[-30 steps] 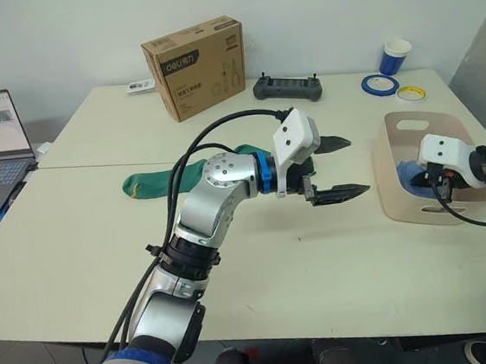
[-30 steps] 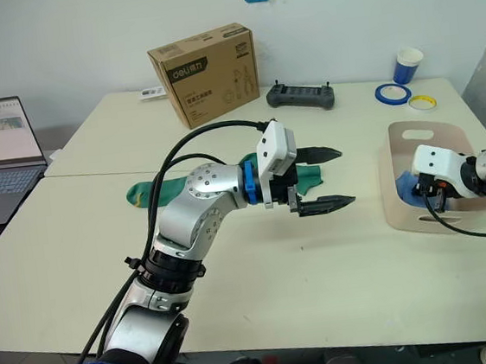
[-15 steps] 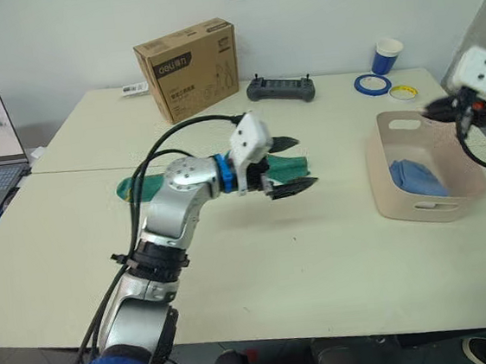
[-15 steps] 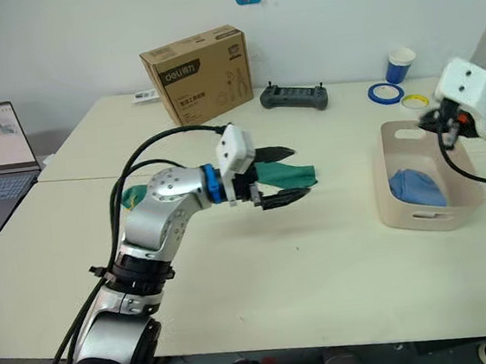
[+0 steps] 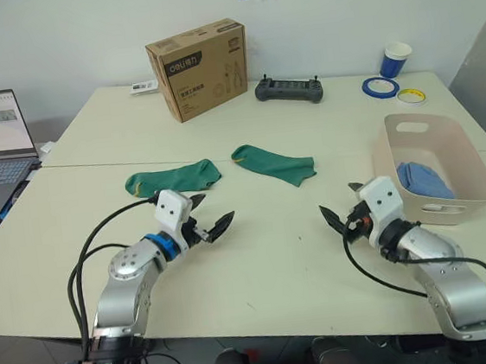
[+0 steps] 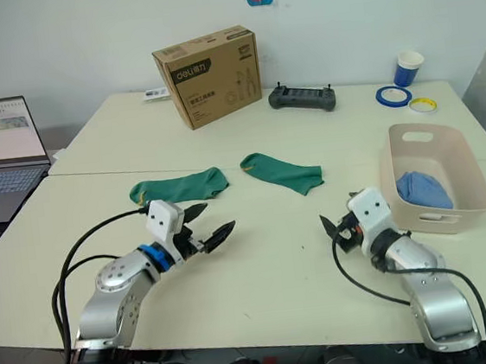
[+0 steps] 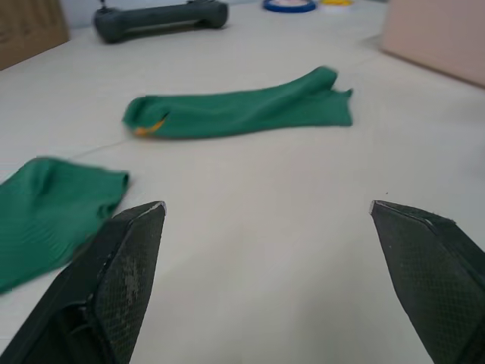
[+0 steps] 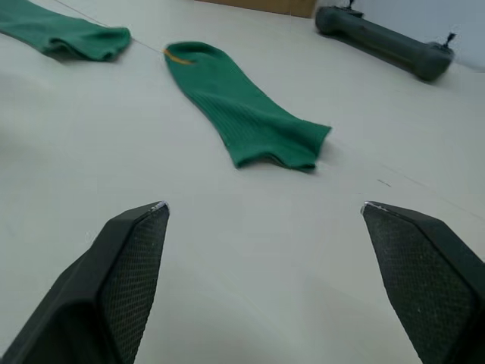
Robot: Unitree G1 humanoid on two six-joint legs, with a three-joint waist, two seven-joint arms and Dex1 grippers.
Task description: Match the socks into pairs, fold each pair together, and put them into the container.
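We note both green socks lie beyond the claws: left sock, long axis crosswise, nearest the released left claw; right sock angles toward the released right claw.

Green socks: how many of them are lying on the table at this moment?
2. One green sock lies flat ahead of the left gripper; the other green sock lies to its right, nearer the table's middle, apart from it. Both are outside the pink container.
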